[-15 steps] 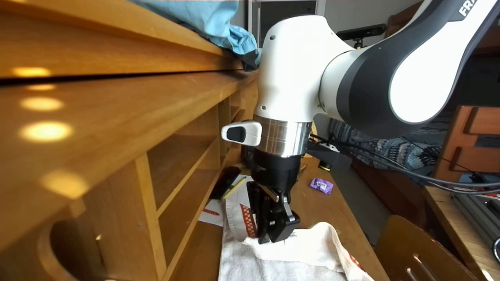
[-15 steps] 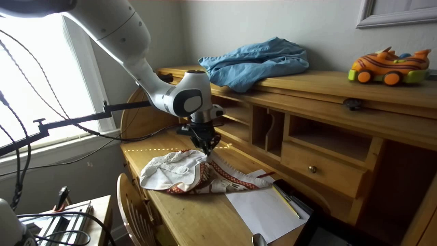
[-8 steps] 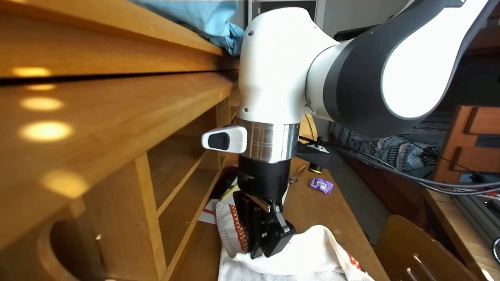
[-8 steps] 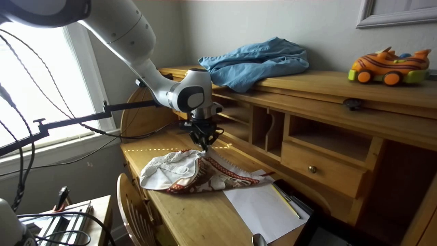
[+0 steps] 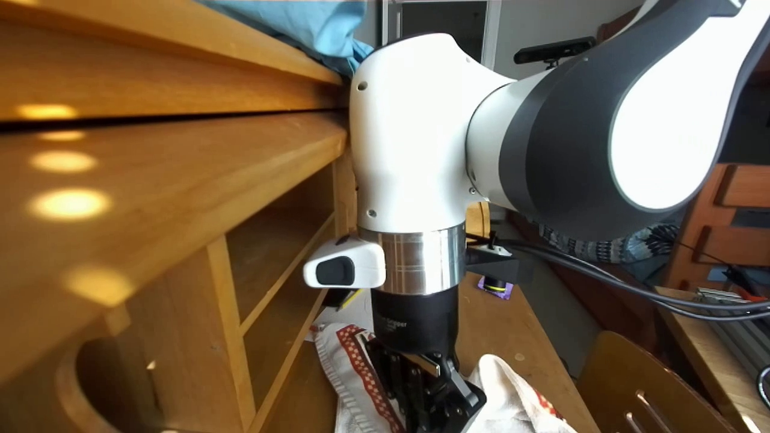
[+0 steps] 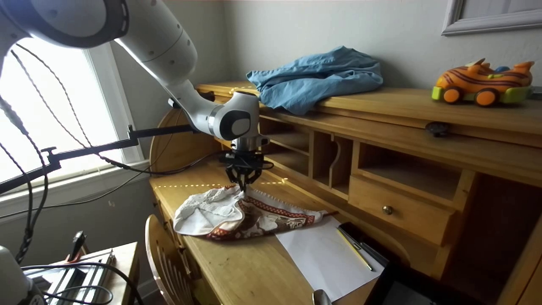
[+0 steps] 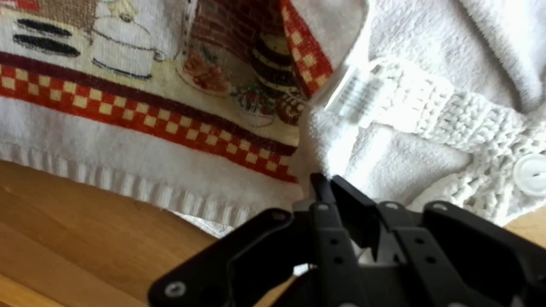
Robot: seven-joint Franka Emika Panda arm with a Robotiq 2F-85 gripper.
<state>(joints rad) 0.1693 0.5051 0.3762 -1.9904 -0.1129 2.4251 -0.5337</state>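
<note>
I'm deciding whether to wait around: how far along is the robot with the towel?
Looks done: the towel is on the desk, partly turned over, its printed side and white back both showing. In hand: the closed gripper appears to pinch it at the fold. Left, probably: letting go, and perhaps smoothing, since the white back looks rumpled.

The tag (image 7: 356,94) can't be read, way too blurry. In an exterior view the towel (image 5: 511,400) gets cut off at the bottom edge, wrapper (image 5: 508,291) partly hidden by the wrist cam (image 5: 500,266).
</note>
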